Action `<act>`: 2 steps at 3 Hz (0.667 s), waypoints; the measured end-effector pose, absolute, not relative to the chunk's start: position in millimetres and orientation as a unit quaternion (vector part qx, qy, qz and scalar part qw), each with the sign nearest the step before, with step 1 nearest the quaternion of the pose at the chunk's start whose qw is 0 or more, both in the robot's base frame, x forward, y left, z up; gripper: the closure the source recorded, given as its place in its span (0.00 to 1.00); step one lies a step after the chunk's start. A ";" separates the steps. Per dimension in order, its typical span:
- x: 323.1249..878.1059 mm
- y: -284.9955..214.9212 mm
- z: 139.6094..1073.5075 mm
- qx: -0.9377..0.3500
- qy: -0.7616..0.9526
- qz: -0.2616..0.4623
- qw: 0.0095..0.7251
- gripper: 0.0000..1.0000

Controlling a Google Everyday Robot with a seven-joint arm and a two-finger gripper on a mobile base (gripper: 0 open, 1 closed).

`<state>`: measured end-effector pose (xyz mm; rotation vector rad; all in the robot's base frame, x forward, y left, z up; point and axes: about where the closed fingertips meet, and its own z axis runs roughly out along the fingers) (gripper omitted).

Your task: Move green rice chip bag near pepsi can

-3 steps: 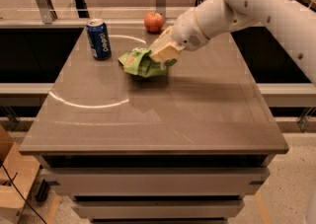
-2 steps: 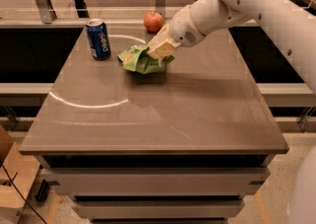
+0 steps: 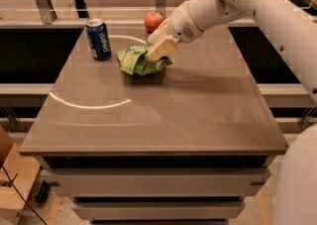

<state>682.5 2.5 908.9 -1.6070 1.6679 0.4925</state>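
Observation:
The green rice chip bag lies crumpled on the brown table, at the back left of middle. The pepsi can stands upright a short way to the bag's left, with a small gap between them. My gripper reaches in from the upper right on the white arm and is open at the right end of the bag, with its cream fingers at the bag's top. The bag's right edge shows past the gripper.
A red apple sits at the back edge of the table, just behind the gripper. Dark gaps drop away on both sides of the table, and a rail with metal posts runs behind it.
The gripper and the bag have shifted a little to the left, toward the can. The can and the apple have not moved.

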 end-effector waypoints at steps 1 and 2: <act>681.9 4.6 907.1 -0.630 0.652 0.194 0.376 0.00; 681.9 4.7 907.0 -0.630 0.652 0.194 0.376 0.00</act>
